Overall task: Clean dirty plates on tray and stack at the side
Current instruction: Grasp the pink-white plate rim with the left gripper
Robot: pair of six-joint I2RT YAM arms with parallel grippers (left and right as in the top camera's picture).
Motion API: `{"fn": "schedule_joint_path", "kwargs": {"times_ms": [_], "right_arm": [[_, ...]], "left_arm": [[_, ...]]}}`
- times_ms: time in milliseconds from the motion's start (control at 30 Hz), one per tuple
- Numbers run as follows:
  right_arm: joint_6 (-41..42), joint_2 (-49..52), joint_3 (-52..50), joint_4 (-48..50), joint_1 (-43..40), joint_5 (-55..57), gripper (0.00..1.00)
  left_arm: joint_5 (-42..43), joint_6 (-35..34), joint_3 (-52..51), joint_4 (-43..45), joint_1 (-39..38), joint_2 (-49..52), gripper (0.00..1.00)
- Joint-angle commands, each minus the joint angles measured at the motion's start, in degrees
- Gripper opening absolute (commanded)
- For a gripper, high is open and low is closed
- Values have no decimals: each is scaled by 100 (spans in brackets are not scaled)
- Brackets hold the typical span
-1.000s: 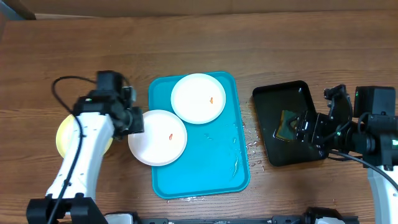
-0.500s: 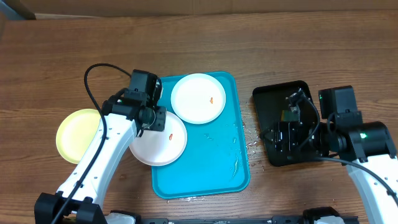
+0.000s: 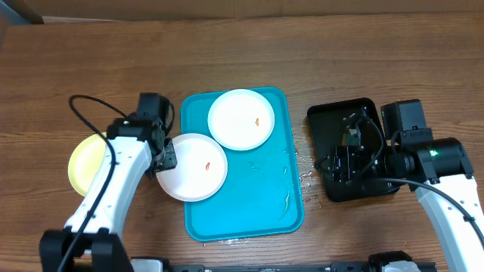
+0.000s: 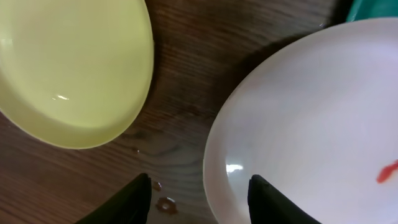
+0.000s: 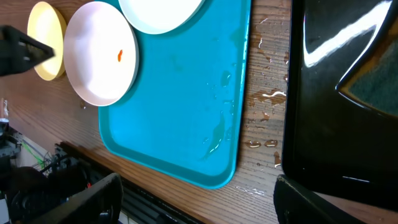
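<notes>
The left arm has drawn back to the left of the tray (image 3: 257, 198). The tray's long axis runs far to near. 1 smeared white plate (image 3: 193, 168) overhangs its left rim, a 2nd white plate (image 3: 240, 119) lies at its far end, and the yellow-rimmed plate (image 3: 82, 160) sits well left. The left gripper (image 4: 202, 198) is parted astride the overhanging rim. The right gripper (image 5: 199, 196), over the black tray (image 3: 333, 128) right of the tray, gapes empty.

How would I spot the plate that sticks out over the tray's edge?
Find the big turquoise tray at the centre. A white plate with a small red smear straddles its left edge. Unlike the other white plate, fully on the tray, it overhangs the wooden table.
</notes>
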Motion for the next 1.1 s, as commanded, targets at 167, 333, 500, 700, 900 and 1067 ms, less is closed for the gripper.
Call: {"fn": "schedule_joint_path", "kwargs": {"times_ms": [167, 333, 500, 700, 900, 1067], "right_arm": [[-61, -9, -42, 17, 26, -46, 78], [-63, -9, -42, 22, 26, -44, 78], [-59, -9, -42, 61, 26, -35, 74], [800, -9, -42, 151, 26, 1005, 74], [1862, -2, -184, 485, 26, 2232, 74], [2500, 396, -901, 1591, 26, 2865, 68]], "left_arm": [[407, 483, -575, 450, -15, 629, 13], [1333, 822, -466, 380, -109, 514, 4], [2048, 977, -424, 380, -518, 417, 4], [1987, 688, -437, 387, -1176, 417, 4], [1928, 251, -538, 566, -1303, 417, 31], [2037, 243, -549, 643, -1307, 417, 57]]}}
